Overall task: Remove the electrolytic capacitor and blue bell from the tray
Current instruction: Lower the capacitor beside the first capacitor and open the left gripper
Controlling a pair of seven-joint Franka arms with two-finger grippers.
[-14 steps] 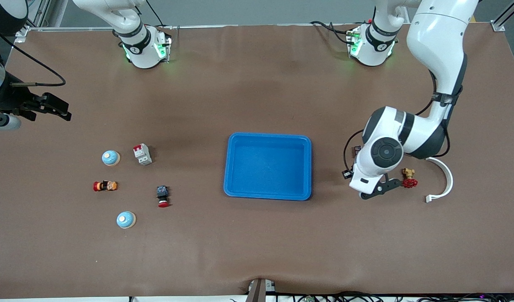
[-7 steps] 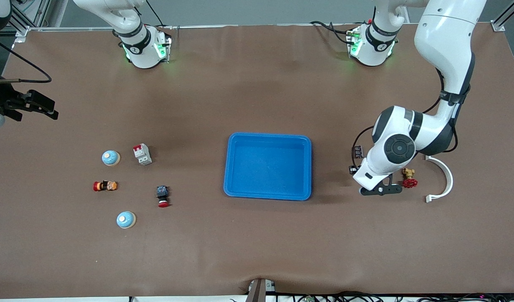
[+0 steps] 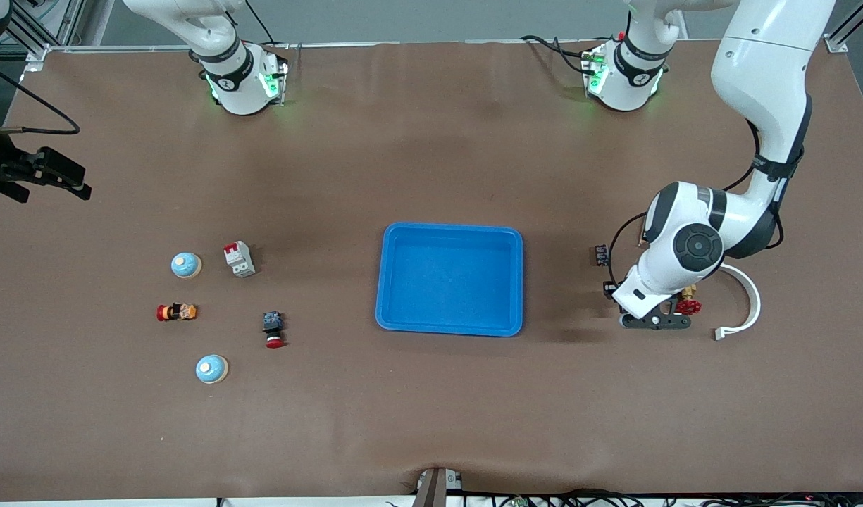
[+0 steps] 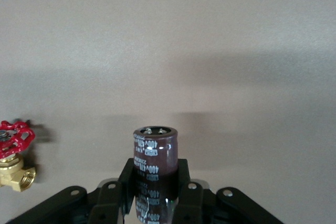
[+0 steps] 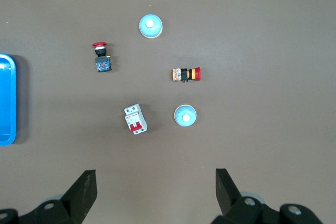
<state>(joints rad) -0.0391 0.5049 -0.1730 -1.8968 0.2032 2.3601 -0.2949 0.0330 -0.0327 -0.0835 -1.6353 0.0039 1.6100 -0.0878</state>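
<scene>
My left gripper (image 3: 655,321) is low over the table beside a red-handled valve, between the tray and the table's left-arm end. In the left wrist view it (image 4: 156,176) is shut on a dark brown capacitor (image 4: 155,150) with white print. The capacitor is hidden in the front view. Two light-blue bells sit toward the right arm's end: one (image 3: 186,265) (image 5: 185,115) beside the breaker, one (image 3: 211,368) (image 5: 150,26) nearer the front camera. My right gripper (image 3: 54,172) (image 5: 156,181) is open and empty, high over the table's right-arm end.
A blue tray (image 3: 519,282) lies mid-table, empty. A brass valve with a red handle (image 3: 687,303) (image 4: 14,148) and a white curved piece (image 3: 749,292) lie by my left gripper. A white-red breaker (image 3: 239,258), a striped button (image 3: 176,312) and a red push-button (image 3: 273,329) lie among the bells.
My left gripper has moved with the capacitor away from the tray toward the valve. My right gripper has drifted farther toward the table's right-arm end.
</scene>
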